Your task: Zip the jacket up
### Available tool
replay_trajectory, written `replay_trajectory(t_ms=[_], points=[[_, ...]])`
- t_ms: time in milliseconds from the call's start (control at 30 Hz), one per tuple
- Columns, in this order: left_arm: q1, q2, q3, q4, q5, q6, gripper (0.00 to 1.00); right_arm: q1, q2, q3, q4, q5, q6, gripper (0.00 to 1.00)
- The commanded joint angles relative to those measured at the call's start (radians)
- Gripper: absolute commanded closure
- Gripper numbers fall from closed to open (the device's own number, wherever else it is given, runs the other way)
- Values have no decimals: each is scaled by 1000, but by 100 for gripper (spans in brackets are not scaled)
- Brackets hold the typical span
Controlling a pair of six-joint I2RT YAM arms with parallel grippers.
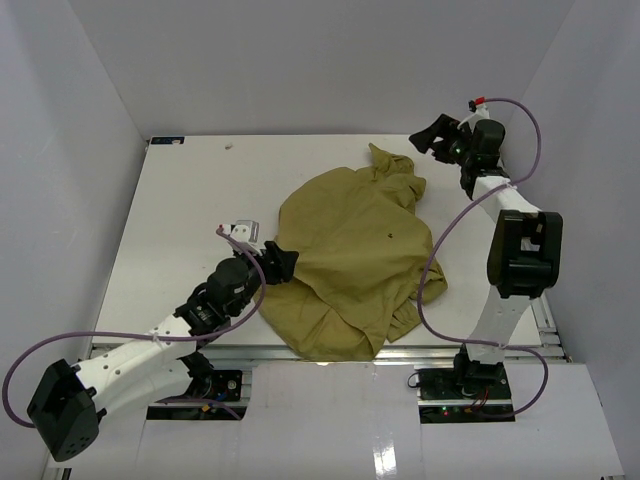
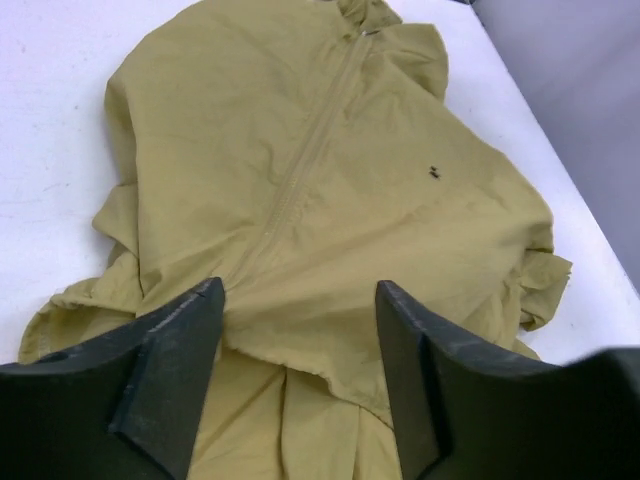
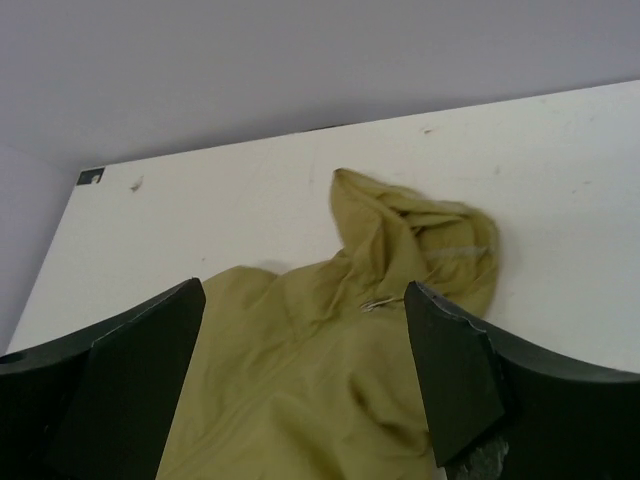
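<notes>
The olive-yellow jacket (image 1: pixel 355 255) lies crumpled in the middle of the white table, its hood (image 1: pixel 392 165) pointing to the far side. In the left wrist view the jacket (image 2: pixel 330 170) shows its zipper line (image 2: pixel 300 165) running closed up to the collar. My left gripper (image 1: pixel 283 262) hovers at the jacket's near-left hem, open (image 2: pixel 300 290), fabric below it but none pinched. My right gripper (image 1: pixel 432 137) hangs above the far right by the hood, open (image 3: pixel 305 295). A small metal zipper pull (image 3: pixel 375 304) sits at the collar beneath the hood (image 3: pixel 430 235).
The white table (image 1: pixel 190 200) is enclosed by grey walls on the left, back and right. A small dark tag (image 1: pixel 165 141) marks the far-left corner. The jacket's lower edge reaches the table's near edge (image 1: pixel 330 352). Purple cables loop off both arms.
</notes>
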Motion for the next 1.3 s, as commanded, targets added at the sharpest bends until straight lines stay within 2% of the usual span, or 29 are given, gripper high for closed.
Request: replay_trajectory(t_ms=[0, 33, 100, 167, 233, 333, 467, 533, 800, 933, 1267], points=[[0, -44, 44, -29, 61, 17, 18, 104, -256, -74, -221, 85, -61, 2], [1, -36, 55, -31, 75, 24, 13, 120, -285, -103, -253, 102, -63, 4], [0, 8, 142, -88, 134, 55, 10, 189, -398, -154, -376, 185, -71, 10], [0, 63, 212, -114, 192, 85, 10, 243, -487, -230, -492, 268, -73, 10], [1, 85, 245, -115, 232, 108, 10, 313, -595, -308, -523, 352, -58, 10], [0, 87, 234, -57, 286, 146, 10, 361, -712, -404, -597, 396, -42, 10], [0, 75, 157, 45, 339, 162, 10, 501, -882, -419, -751, 564, -106, 10], [1, 56, 126, 68, 369, 177, 10, 543, -966, -442, -808, 588, -118, 10], [-3, -79, 65, 88, 369, 173, 9, 579, -1247, -558, -831, 663, -154, 10], [-6, -140, 33, 126, 387, 171, 9, 577, -1285, -606, -822, 661, -181, 10], [-18, -153, 46, 102, 385, 177, 9, 577, -1327, -651, -789, 632, -195, 10]])
